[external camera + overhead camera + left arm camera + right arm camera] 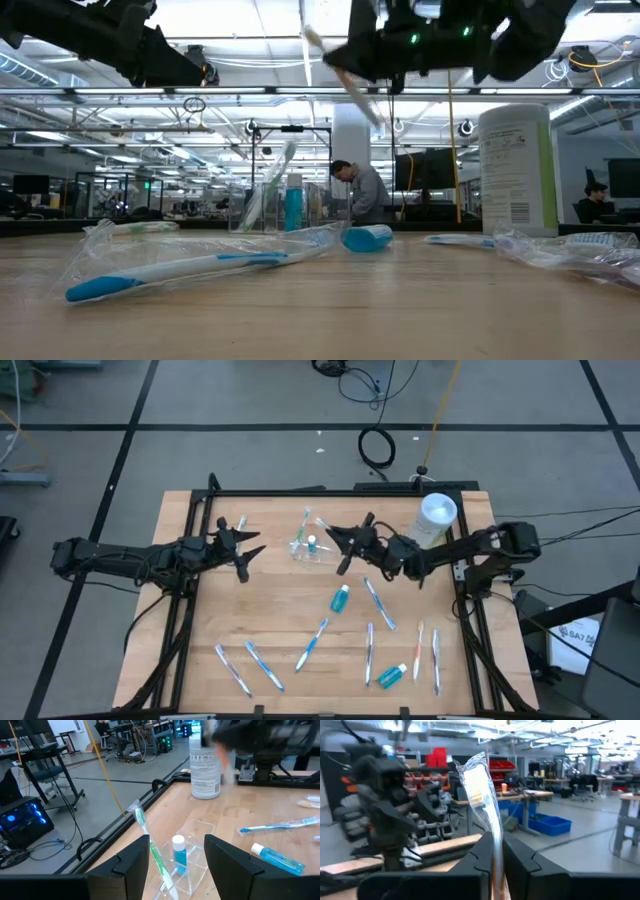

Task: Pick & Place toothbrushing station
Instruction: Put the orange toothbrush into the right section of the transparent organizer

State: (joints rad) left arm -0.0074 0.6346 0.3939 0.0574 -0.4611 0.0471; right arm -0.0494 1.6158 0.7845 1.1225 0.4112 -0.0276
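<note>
Left gripper [248, 552] hovers over the counter [280, 620], fingers released. Just beside it, the clear station [309, 549] stands holding a green toothbrush [150, 840] and blue tube [178, 852]. Right gripper [335, 538], fingers clenched on a wrapped toothbrush [482, 800], hangs above the station.

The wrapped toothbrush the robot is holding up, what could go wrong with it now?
1. The right tool pinches the wrapped toothbrush only at its lower end, so it might tilt or slip on the crinkly wrap.
2. The clear container already holds a green toothbrush and a small blue bottle; the new one could bump them or tip the container.
3. The open left tool hovers close by, so the arms might collide.
</note>
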